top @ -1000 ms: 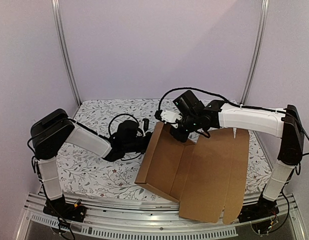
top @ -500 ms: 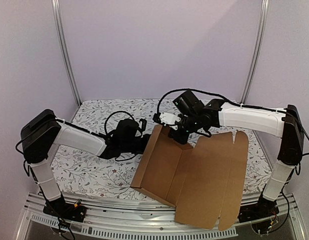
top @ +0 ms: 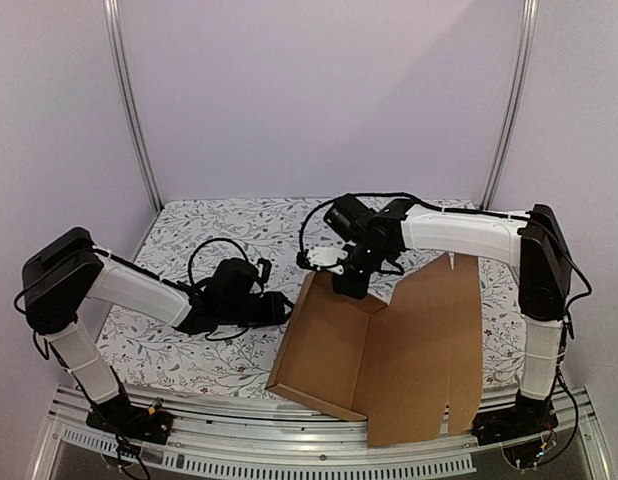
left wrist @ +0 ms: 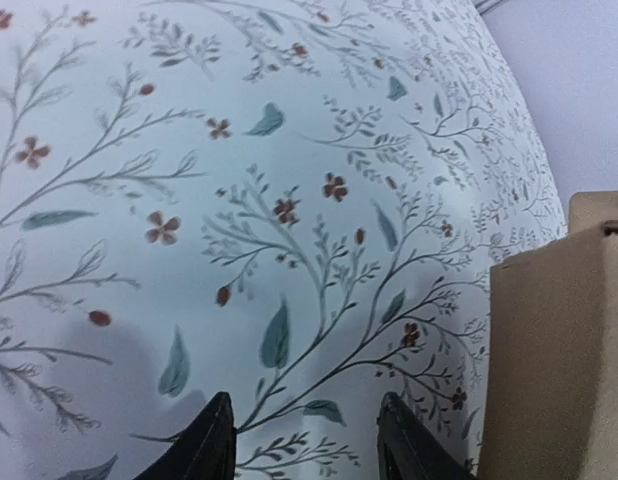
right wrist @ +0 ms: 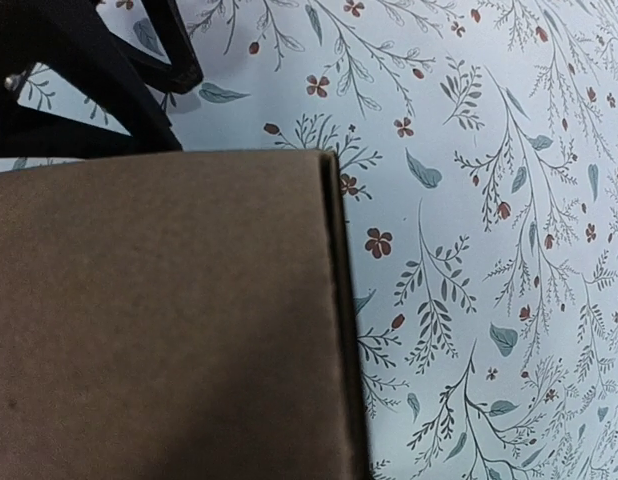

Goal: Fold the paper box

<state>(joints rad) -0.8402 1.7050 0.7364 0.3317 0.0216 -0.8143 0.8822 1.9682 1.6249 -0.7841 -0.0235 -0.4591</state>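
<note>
The paper box (top: 389, 345) lies half-folded on the near right part of the table. Its shallow tray sits toward the middle with the left wall standing up. The wide lid panel spreads flat to the right, and its near end sticks out past the table's front edge. The right claw (top: 341, 272) sits on the tray's far left corner, at the top of the raised cardboard. Its jaws are together there and appear to pinch the cardboard edge, though in the right wrist's view brown board fills the lower left and hides the fingers. The left claw (top: 282, 308) is just beside the outer face of the left wall, low over the flowered cloth (top: 179, 352). Whether it touches the wall cannot be told. Its fingertips (left wrist: 214, 445) stand apart with only cloth between them, and the box wall rises at the right edge of that wrist's view. The right arm stands upright from its base at the near right. It bends at the top and reaches its white forearm leftward above the lid panel, with the wrist tipped down onto the corner. The left arm rises from the near left, then stretches low and nearly level across the cloth, pointing at the box.
</note>
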